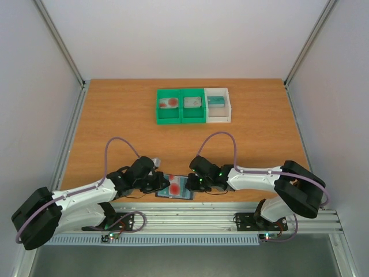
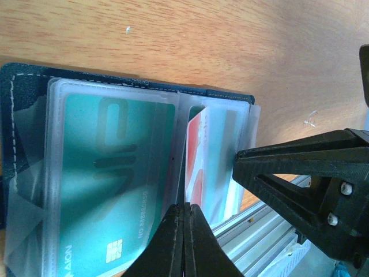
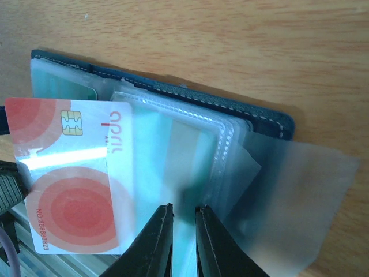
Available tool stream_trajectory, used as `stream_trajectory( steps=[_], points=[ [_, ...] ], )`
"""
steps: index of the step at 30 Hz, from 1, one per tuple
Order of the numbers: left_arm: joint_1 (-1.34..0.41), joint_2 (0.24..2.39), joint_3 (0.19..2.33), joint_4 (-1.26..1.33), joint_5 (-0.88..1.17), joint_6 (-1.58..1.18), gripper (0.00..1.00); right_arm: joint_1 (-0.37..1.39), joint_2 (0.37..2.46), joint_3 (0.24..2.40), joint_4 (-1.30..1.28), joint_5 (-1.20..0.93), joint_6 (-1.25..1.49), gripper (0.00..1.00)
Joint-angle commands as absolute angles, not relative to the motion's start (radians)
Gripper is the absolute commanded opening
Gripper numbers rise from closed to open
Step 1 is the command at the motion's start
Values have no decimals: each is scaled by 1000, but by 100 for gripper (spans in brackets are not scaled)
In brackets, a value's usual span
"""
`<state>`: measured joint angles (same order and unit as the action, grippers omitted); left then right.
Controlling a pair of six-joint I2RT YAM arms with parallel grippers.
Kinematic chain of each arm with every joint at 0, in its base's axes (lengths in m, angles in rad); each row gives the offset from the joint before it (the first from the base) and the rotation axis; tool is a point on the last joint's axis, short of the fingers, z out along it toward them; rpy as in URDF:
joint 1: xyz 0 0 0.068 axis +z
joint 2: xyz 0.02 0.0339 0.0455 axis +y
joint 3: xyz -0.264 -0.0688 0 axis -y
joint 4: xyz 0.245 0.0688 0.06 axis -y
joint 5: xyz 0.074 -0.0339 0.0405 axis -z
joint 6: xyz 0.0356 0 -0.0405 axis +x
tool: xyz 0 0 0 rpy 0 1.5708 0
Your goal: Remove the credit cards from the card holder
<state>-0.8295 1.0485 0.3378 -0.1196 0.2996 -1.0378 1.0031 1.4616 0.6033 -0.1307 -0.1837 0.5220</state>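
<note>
The card holder (image 1: 183, 188) lies open at the table's near edge between both grippers, its dark blue cover (image 3: 259, 115) under clear sleeves. A white credit card with red circles (image 3: 69, 190) sticks halfway out of a sleeve. My left gripper (image 2: 185, 206) is shut on that card's edge, and the card (image 2: 196, 156) shows almost edge-on beyond the tips. A teal credit card (image 2: 109, 184) sits inside the left sleeve. My right gripper (image 3: 184, 209) stands over the right-hand sleeves with its jaws a narrow gap apart. I cannot tell whether its tips touch the sleeves.
At the back of the table stand a green two-compartment bin (image 1: 180, 118) and a white bin (image 1: 227, 107), each compartment with a card in it. The aluminium rail (image 2: 271, 231) runs just below the holder. The right arm's fingers (image 2: 305, 179) are close beside my left gripper.
</note>
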Motion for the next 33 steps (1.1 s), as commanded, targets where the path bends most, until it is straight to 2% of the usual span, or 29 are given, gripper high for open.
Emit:
stream_trajectory(
  steps=[1,6,22,31,33],
  points=[
    [-824,1045,321,-82,313,-1016,0,999,1412,611,-195,-206,518,15],
    [-822,1048,315,-56,320,-1021,0,999,1420,624,-162,-238,522,17],
    [-822,1090,316,28,362,-1025,1,999,1560,661,-69,-290,525,11],
    [-822,1154,323,102,409,-1037,9,999,1582,623,-32,-292,547,10],
    [-823,1149,321,89,402,-1038,7,999,1577,616,-34,-288,550,10]
  ],
)
